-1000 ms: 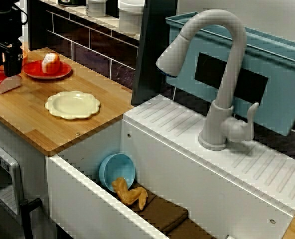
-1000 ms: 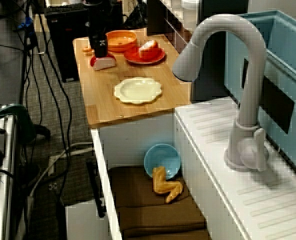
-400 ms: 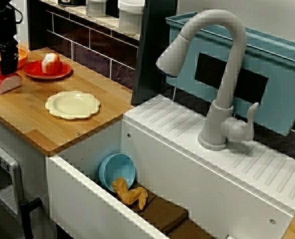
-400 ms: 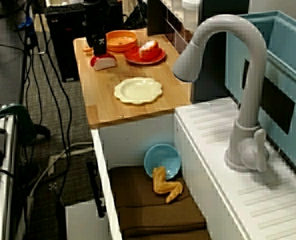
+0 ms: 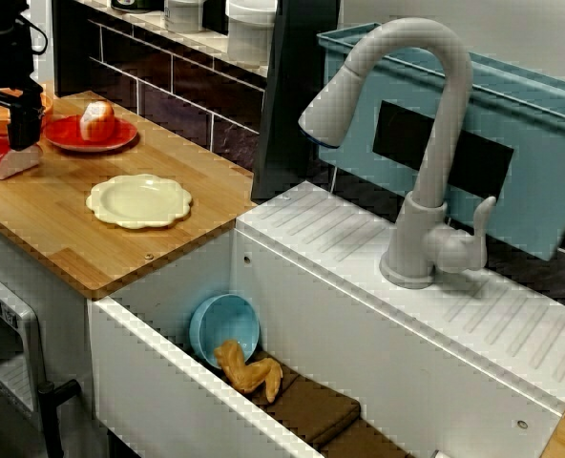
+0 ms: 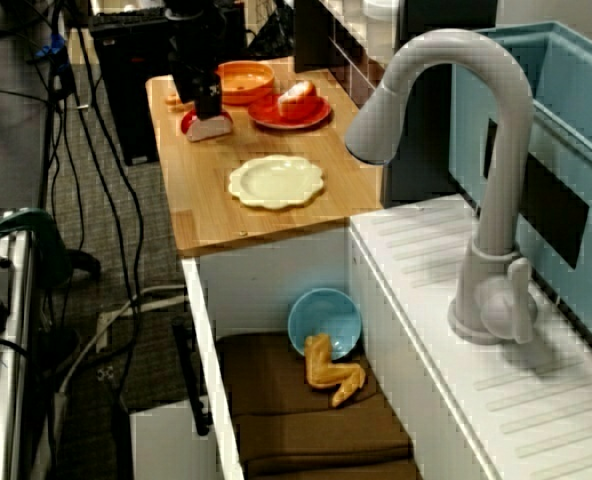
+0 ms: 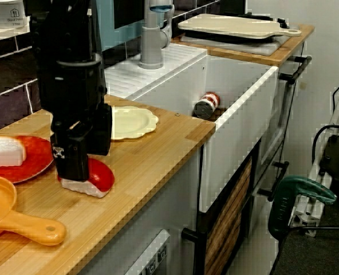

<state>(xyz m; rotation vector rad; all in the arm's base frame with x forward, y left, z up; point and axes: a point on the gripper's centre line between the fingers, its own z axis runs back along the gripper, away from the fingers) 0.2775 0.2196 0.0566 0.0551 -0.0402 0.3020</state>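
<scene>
Place: mock kitchen standing in a robot lab.
Landmark: white sink point(image 5: 378, 353).
Kitchen signs: grey faucet point(image 5: 442, 134) on the ledge behind the sink. Wooden counter point(image 5: 63, 224) butting against one side, cream plate point(image 5: 138, 200) on it. Dark tiled backsplash point(image 5: 168, 100) behind that counter. Cutting board point(image 7: 232, 26) on the sink's other side.
Lab signs: black gripper point(image 7: 72, 172) over the counter beside the sink. Cables point(image 6: 84, 95) and a green-handled tool point(image 7: 298, 195) on grey carpet point(image 6: 26, 150) in front of the sink.

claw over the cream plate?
No, the claw sits at the red-and-white toy, apart from the plate.
</scene>
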